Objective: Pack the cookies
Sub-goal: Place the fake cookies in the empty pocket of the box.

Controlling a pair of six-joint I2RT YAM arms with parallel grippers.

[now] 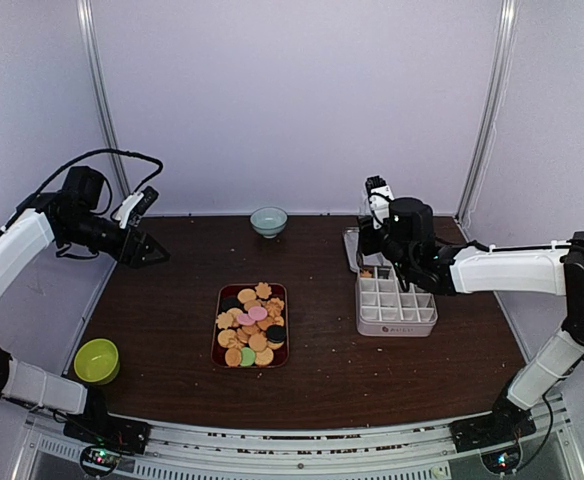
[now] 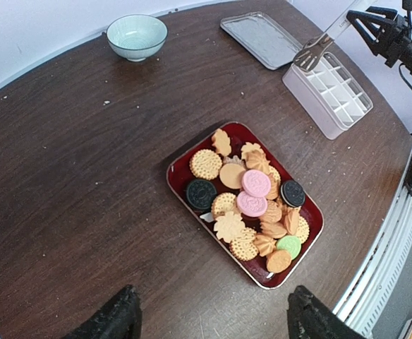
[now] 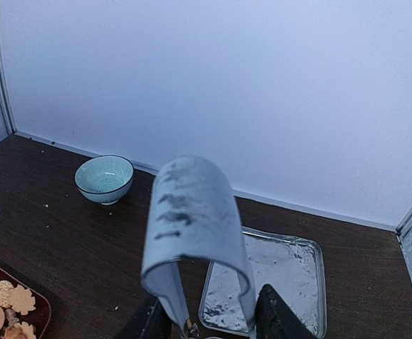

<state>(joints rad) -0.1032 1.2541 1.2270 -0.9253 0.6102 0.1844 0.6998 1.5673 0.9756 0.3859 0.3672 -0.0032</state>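
Observation:
The cookies [image 1: 252,325] lie heaped on a dark red tray [image 1: 216,350] mid-table: golden round and flower shapes, two pink, two black, one green [image 2: 288,246]. My right gripper [image 3: 209,318] is shut on grey metal tongs [image 3: 192,212], one finger against each arm; the bent end points up at the camera. The tongs' tips [image 2: 317,46] hang over the back corner of a white compartment box [image 1: 397,305], where my right gripper [image 1: 377,262] hovers. A small orange piece [image 1: 366,273] shows in a back compartment. My left gripper [image 1: 157,252] is open, high at the left, its jaws [image 2: 213,311] empty.
A flat silver lid [image 3: 276,282] lies behind the white box. A teal bowl [image 1: 268,221] stands at the back centre, and a lime-green bowl [image 1: 96,361] at the front left. Crumbs dot the dark wooden table [image 1: 172,300]. White walls close in on three sides.

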